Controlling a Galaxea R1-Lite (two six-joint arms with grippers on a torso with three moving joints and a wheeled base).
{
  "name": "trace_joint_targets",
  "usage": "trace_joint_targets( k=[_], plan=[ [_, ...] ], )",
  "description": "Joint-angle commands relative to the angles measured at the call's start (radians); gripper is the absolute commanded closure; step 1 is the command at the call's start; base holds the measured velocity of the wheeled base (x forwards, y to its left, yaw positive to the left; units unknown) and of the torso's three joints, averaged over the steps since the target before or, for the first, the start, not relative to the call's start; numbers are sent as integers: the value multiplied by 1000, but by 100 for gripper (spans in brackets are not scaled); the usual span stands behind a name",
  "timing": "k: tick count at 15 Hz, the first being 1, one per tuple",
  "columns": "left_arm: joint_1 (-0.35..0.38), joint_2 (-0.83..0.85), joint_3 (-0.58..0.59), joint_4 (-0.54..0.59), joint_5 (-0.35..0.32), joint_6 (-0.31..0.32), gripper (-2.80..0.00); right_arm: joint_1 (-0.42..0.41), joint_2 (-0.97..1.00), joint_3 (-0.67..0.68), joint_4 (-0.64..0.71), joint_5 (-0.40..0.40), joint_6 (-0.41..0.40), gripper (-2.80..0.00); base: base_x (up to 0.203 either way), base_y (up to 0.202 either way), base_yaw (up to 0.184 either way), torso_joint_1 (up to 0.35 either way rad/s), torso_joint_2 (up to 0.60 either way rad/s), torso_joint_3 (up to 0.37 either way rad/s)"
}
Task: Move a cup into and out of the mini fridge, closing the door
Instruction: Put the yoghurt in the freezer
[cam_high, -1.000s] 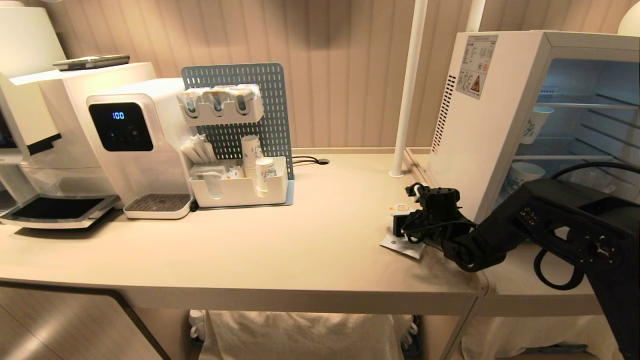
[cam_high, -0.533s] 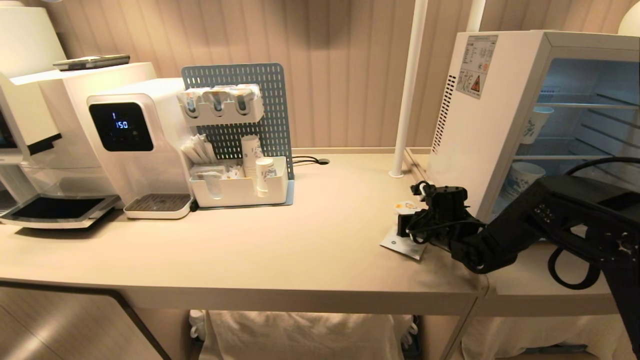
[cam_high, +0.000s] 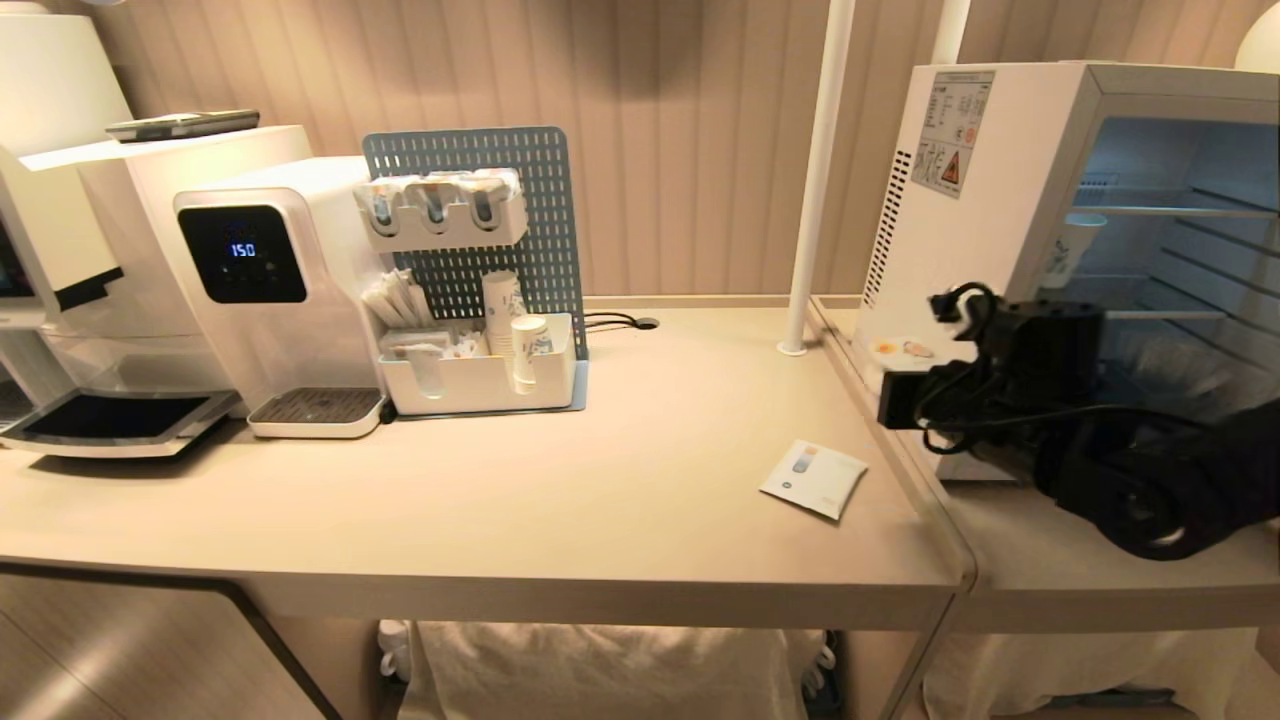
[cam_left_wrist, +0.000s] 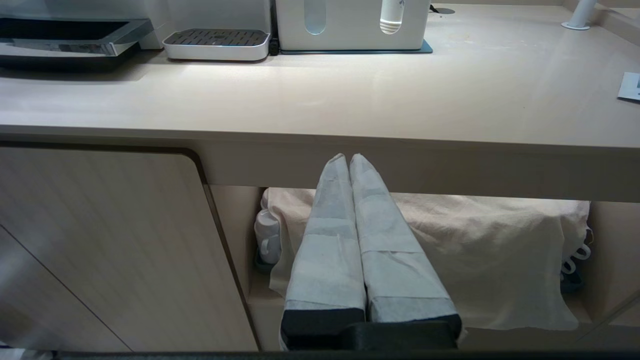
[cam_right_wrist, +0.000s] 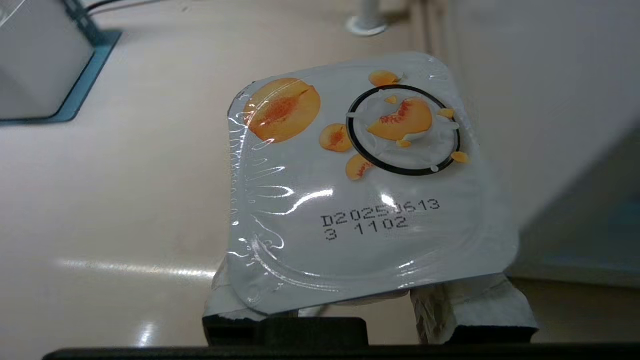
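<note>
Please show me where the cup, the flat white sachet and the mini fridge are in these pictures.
cup (cam_right_wrist: 360, 190): right wrist view, middle of its peel lid, above the printed code.
flat white sachet (cam_high: 813, 479): head view, centre of its top face, on the table.
mini fridge (cam_high: 960, 250): head view, its white side wall below the warning label.

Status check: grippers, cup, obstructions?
Right gripper shut on small white peach-lidded plastic cup, airborne beside white mini fridge. Left gripper shut, parked under counter. No obstruction seen.

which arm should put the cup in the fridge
Right. The right gripper already holds the cup beside the open fridge; the left gripper sits shut below the table edge.
</note>
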Motion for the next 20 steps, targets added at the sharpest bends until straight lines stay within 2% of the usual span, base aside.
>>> trace_joint_targets(
  k=[1,2,6,7,9,14,18,19,20],
  plan=[
    [0,2,2,0,1,-1,0,-19,-311,50,105,-236,-3,0,0,0,0,0,0,0],
    [0,2,2,0,1,-1,0,-35,-401,69,164,-319,-5,0,0,0,0,0,0,0],
    [0,2,2,0,1,-1,0,-87,-771,169,396,-571,-22,0,0,0,0,0,0,0],
    [0,2,2,0,1,-1,0,-122,-839,198,428,-619,-28,0,0,0,0,0,0,0],
    [0,2,2,0,1,-1,0,-254,-952,272,457,-664,-50,0,0,0,0,0,0,0],
    [0,2,2,0,1,-1,0,-297,-1291,538,485,-674,-72,0,0,0,0,0,0,0],
    [0,2,2,0,1,-1,0,-299,-1541,673,545,-591,-73,0,0,0,0,0,0,0],
    [0,2,2,0,1,-1,0,-295,-1602,699,550,-555,-72,0,0,0,0,0,0,0],
    [0,2,2,0,1,-1,0,-292,-1666,722,552,-472,-70,0,0,0,0,0,0,0]
  ],
)
